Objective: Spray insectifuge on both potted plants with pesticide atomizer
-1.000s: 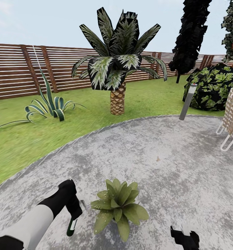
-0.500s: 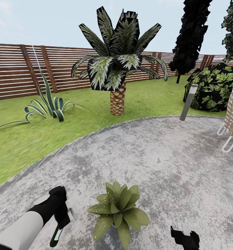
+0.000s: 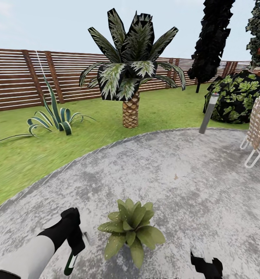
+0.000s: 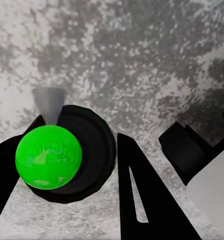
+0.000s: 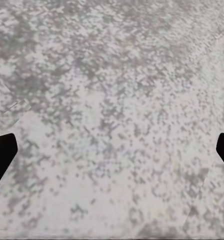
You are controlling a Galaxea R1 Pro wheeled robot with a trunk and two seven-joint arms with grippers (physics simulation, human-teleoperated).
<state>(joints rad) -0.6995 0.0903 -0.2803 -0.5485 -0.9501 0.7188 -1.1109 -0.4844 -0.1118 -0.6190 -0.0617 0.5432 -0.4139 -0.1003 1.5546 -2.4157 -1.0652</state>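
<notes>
I have the left gripper point(image 3: 76, 245) low over the stone patio point(image 3: 184, 174), clamped on the pesticide atomizer point(image 3: 70, 263). In the head view the bottle hangs below the fingers, dark green with a white label band, tilted slightly, its lower end toward the near edge of the view. It sits just to the left of the potted plant point(image 3: 131, 230), apart from the leaves, not touching them.

From the left wrist view I look down along the bottle: bright green rounded cap point(image 4: 48, 157), a grey nozzle cone point(image 4: 49, 103) pointing away over the patio, and the black fingers point(image 4: 142, 200) on either side of the bottle body. I see only this one plant of the two. It stands on the patio, a low rosette of broad pointed leaves, faintly speckled; its pot is hidden under the leaves.

The right gripper point(image 3: 205, 266) sits at the lower edge of the head view, right of the plant. The right wrist view shows its dark fingertips point(image 5: 1, 155) at opposite sides of the picture with bare stone between them, so it is spread wide and holds nothing.

Background: lawn point(image 3: 25, 155), palm point(image 3: 131, 77), striped agave point(image 3: 54, 116), wooden fence point(image 3: 17, 77), grey lamp post point(image 3: 208, 112), wicker chair point(image 3: 257, 128).
</notes>
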